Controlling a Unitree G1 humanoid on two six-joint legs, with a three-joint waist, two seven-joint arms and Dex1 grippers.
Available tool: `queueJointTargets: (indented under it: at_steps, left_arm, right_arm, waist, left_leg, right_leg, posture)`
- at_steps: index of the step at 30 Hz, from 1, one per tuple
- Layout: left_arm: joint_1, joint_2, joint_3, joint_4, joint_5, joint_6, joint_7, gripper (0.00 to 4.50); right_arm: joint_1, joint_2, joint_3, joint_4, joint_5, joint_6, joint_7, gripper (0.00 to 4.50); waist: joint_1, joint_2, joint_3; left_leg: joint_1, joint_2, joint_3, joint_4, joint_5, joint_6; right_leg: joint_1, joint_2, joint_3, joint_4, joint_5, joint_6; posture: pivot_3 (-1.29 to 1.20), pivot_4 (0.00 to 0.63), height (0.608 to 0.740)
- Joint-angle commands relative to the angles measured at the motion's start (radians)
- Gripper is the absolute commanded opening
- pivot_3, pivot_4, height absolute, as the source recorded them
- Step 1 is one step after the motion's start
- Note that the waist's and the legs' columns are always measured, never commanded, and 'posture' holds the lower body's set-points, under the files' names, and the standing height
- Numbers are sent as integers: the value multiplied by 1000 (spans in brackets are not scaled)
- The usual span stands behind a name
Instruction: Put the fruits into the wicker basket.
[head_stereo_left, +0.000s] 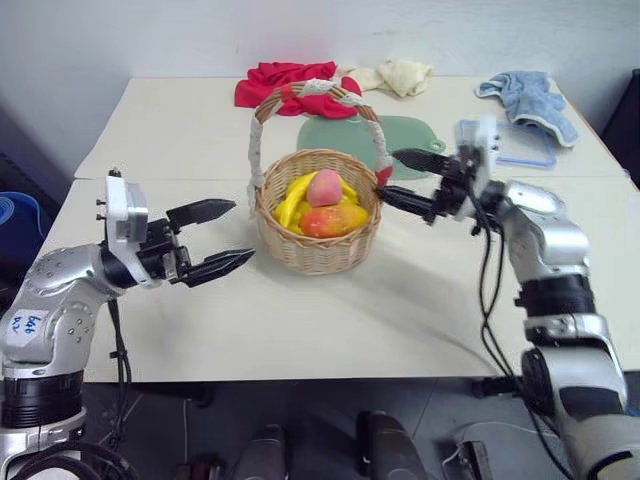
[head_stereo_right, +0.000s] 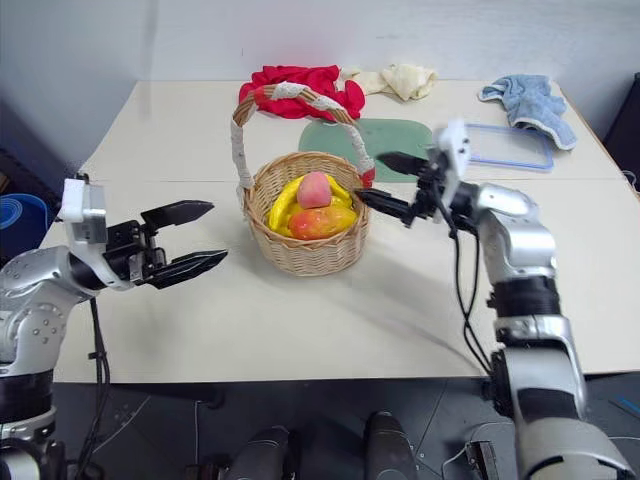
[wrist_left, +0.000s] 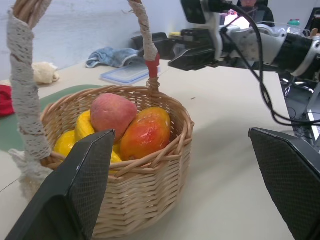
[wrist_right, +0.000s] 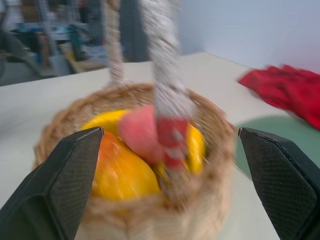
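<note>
The wicker basket (head_stereo_left: 315, 255) stands mid-table, its cloth-wrapped handle (head_stereo_left: 262, 120) arching over it. Inside lie a yellow banana (head_stereo_left: 293, 197), a pink-red peach (head_stereo_left: 324, 186) on top, and an orange-red mango (head_stereo_left: 335, 218). My left gripper (head_stereo_left: 240, 231) hovers just left of the basket, open and empty, pointing at its wall. My right gripper (head_stereo_left: 390, 174) is open and empty at the basket's right rim beside the handle's base, pointing left. In the left wrist view the peach (wrist_left: 112, 114) and mango (wrist_left: 146, 132) sit close ahead between my fingers.
Behind the basket lie a green mat (head_stereo_left: 410, 135), a red cloth (head_stereo_left: 285, 82) and a cream cloth (head_stereo_left: 400, 75). A blue cloth (head_stereo_left: 530, 95) and a clear lid (head_stereo_left: 520, 148) sit at the back right. Bare tabletop (head_stereo_left: 330, 320) stretches in front.
</note>
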Motion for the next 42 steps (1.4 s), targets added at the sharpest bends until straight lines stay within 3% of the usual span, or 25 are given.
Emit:
queueJointTargets:
  at_steps: [1,8,11,12,17,23,29,39,42]
  left_arm:
    - [-9,-3,11,-50,-23,3,12,4500]
    - [43,-1,41,-84,-28,9,33,4500]
    - [55,-7,36,-95,-30,9,41,4500]
    - [55,-9,33,-97,-29,9,43,4500]
    - [51,-18,21,-89,-26,8,42,4500]
    - [14,-22,-5,-23,-8,0,8,4500]
    - [-64,-41,-54,59,18,-26,-35,4500]
    - [-87,-62,-82,54,17,-24,-48,4500]
    - [-90,-62,-81,64,25,-30,-48,4500]
  right_arm:
    - [-62,15,3,116,-30,-64,66,3556]
    - [-76,0,-12,125,-22,-45,149,1224]
    - [-8,-28,-50,-3,22,2,136,303]
    - [27,-44,-57,-69,35,36,130,181]
    - [229,-127,-149,-425,85,134,1,189]
    - [453,-241,-452,-708,159,250,-243,189]
    - [561,-329,-655,-591,95,185,-390,189]
    - [643,-331,-676,-289,41,89,-464,189]
    - [660,-328,-676,-234,36,53,-470,1170]
  waist:
    - [6,0,0]
    - [6,0,0]
    - [9,0,0]
    - [11,0,0]
    - [17,0,0]
    - [37,0,0]
    - [44,0,0]
    - [31,1,0]
    - [31,1,0]
  left_leg:
    - [0,0,0,0,0,0]
    - [-2,-1,-2,2,0,0]
    - [-2,-1,-2,2,0,0]
    - [-2,-1,-3,1,0,0]
    - [-3,-1,-3,2,-1,0]
    - [-3,-1,0,2,-1,0]
    - [-2,-2,3,2,-1,2]
    - [1,-1,10,1,-2,3]
    - [2,-1,12,2,-2,4]
  right_leg:
    - [0,0,0,0,0,0]
    - [0,-2,-2,-1,1,1]
    - [0,-2,-3,-1,1,1]
    - [0,-2,-3,-1,1,1]
    - [0,-2,-3,-2,1,1]
    - [0,-2,-3,-3,1,1]
    - [3,-2,-3,-8,1,0]
    - [2,-3,-2,-8,1,0]
    - [2,-3,-1,-9,2,-1]
  posture:
    - [0,150,740]
    - [0,150,740]
    - [0,150,740]
    - [0,150,740]
    - [0,150,740]
    - [0,150,740]
    - [0,150,740]
    - [0,150,740]
    - [0,150,740]
